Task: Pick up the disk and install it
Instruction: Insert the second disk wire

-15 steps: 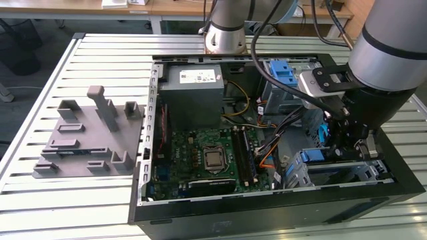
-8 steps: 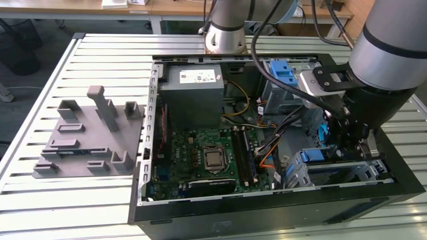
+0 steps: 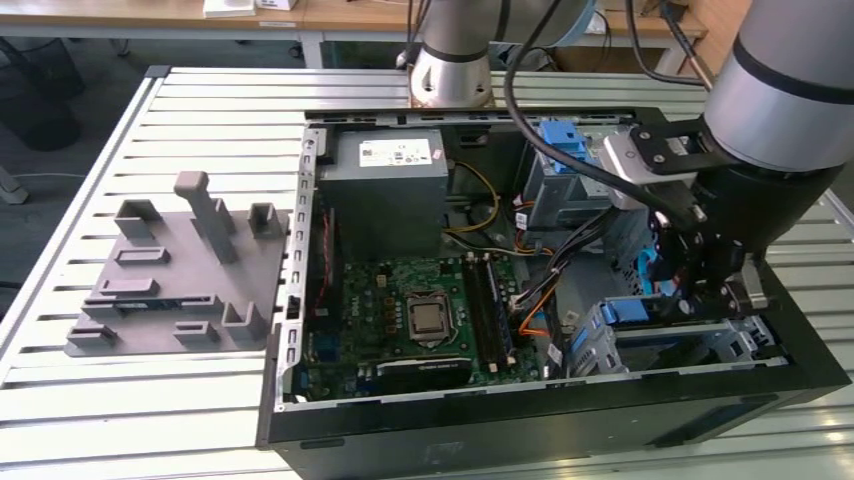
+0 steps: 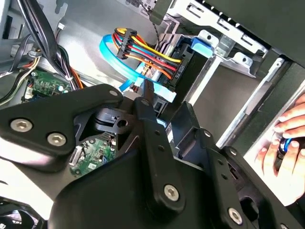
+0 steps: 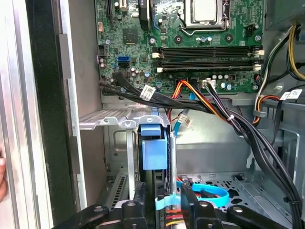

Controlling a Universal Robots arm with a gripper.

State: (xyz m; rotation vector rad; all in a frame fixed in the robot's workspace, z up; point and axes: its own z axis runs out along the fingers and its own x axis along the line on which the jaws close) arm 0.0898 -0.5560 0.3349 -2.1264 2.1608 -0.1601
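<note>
One arm [image 3: 787, 110] reached into the open case [image 3: 534, 440] on the slatted table [image 3: 200, 90]. In the exterior view, its gripper [image 5: 164, 195] hung at the 4 o'clock corner of the case interior, directly over the lower cage [image 3: 674, 345].

The disk [image 5: 155, 152] stood edge-on in that cage. In the first wrist view, its blue frame end faced the camera, just below the cage's silver flange [image 5: 119, 121]. The gripper straddled the slab, one side to each face. Contact could not be confirmed, so its state – clamped or released – could not be told.

A light-blue data cable [image 4: 112, 59] and a bundle of red, yellow and black power wires [image 4: 147, 47] ran to a connector beside the disk.

In the exterior view:
- the motherboard [image 3: 400, 310] lay at 9 o'clock from the gripper
- the grey power supply [image 3: 387, 165] sat at 11 o'clock in the case
- a grey fixture [image 3: 174, 270] lay on the table at 9 o'clock from the case

In the second wrist view, a hand [image 4: 286, 138] rested outside the case wall, with its fingertips around a small dark object.
</note>
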